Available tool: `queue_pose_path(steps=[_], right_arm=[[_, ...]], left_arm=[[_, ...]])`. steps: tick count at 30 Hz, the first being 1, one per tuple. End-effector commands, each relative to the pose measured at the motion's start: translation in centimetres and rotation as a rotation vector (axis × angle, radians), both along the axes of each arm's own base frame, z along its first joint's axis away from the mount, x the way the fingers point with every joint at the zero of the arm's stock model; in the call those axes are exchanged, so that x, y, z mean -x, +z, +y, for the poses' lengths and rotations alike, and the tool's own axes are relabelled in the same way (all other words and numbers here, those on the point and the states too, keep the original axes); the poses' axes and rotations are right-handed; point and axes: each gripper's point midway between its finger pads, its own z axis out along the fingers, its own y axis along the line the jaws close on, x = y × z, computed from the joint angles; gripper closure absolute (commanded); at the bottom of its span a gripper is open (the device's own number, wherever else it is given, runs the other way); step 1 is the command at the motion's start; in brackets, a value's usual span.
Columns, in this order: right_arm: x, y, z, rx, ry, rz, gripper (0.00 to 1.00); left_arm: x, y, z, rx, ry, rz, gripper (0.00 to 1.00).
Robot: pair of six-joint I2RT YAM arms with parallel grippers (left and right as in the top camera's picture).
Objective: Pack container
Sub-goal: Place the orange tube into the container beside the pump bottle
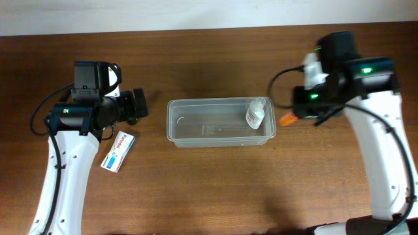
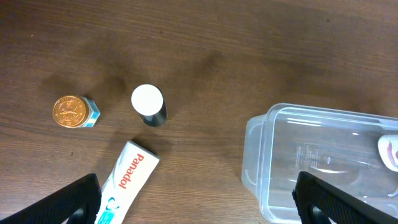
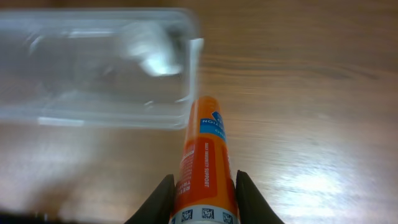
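The clear plastic container (image 1: 219, 124) sits mid-table with a small white bottle (image 1: 255, 113) standing in its right end. It also shows in the left wrist view (image 2: 323, 162) and, blurred, in the right wrist view (image 3: 93, 68). My right gripper (image 3: 202, 196) is shut on an orange tube (image 3: 204, 162), held just right of the container; the tube's tip shows in the overhead view (image 1: 286, 119). My left gripper (image 2: 199, 202) (image 1: 138, 104) is open and empty, left of the container. A white Panadol box (image 2: 127, 180) lies by its left finger.
A small black cylinder with a white cap (image 2: 149, 104) and a gold-topped tin (image 2: 73, 112) stand on the wood table to the left. The Panadol box (image 1: 118, 152) lies below the left arm. The table's far edge meets a white wall.
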Motion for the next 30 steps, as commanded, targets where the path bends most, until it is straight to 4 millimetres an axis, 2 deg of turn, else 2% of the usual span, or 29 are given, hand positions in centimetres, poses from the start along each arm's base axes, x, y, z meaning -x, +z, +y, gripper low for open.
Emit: queue_pose_path(steps=[1,3,5,10,14,19,24,27,28,30], right_arm=[[0.1,-0.1,3.0,-0.017,0.072,-0.009,0.78],[-0.5,-0.8,4.3,-0.018,0.104,-0.007,0.78],[-0.8,-1.6,4.7,-0.015,0.114,0.010,0.78],[-1.3,-4.3,4.9,0.002,0.115,0.074,0.78],[-1.8,-7.7,5.0,0.013,0.114,0.132,0.78],[-2.1,-10.6,5.1,0.019,0.114,0.160,0.78],[-2.2,-12.7,5.1,0.018,0.114,0.154,0.77],[-2.1,-13.3,5.1,0.019,0.115,0.157,0.77],[-2.1,-13.3,5.1,0.019,0.115,0.157,0.69],[-2.2,-13.3,5.1,0.018,0.115,0.153,0.62]], left_arm=[[-0.5,1.0,0.3,-0.010,-0.001,-0.028,0.01],[-0.5,1.0,0.3,-0.009,-0.002,-0.028,0.01],[-0.5,1.0,0.3,-0.009,-0.002,-0.028,0.01],[-0.4,1.0,0.3,-0.009,-0.002,-0.027,0.01],[-0.5,1.0,0.3,-0.009,-0.002,-0.028,0.01],[-0.5,1.0,0.3,-0.009,-0.002,-0.029,0.01],[-0.5,1.0,0.3,-0.010,-0.001,-0.029,0.01],[-0.5,1.0,0.3,-0.010,-0.001,-0.028,0.01],[-0.5,1.0,0.3,-0.009,-0.002,-0.029,0.00],[-0.5,1.0,0.3,-0.009,-0.002,-0.028,0.01]])
